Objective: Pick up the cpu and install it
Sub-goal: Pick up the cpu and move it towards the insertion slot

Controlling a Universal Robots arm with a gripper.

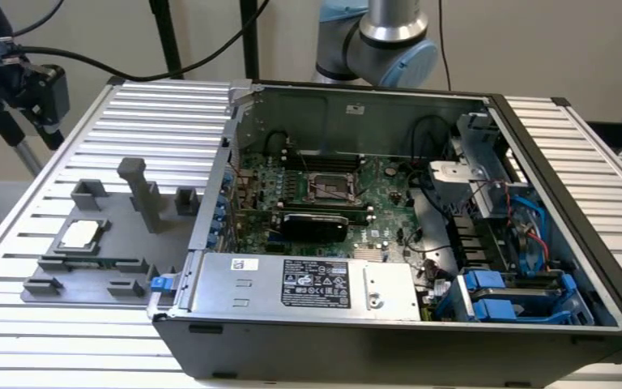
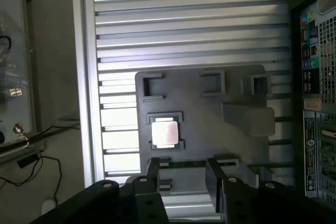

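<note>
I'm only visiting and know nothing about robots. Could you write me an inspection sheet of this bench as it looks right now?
Surface: ribbed metal table, carrying a grey fixture plate and an open computer case.
Job's things: cpu sits in its holder on the plate; the motherboard socket looks empty.
Clutter: nothing seen.
Grippers: gripper open, holding nothing, above the plate near the cpu.
Cables: black cables hang behind the table; coloured wires lie inside the case.
Surroundings: the gripper at the exterior view's left.

Silvery cpu (image 2: 165, 132) flat in grey fixture (image 2: 210, 129)
</note>
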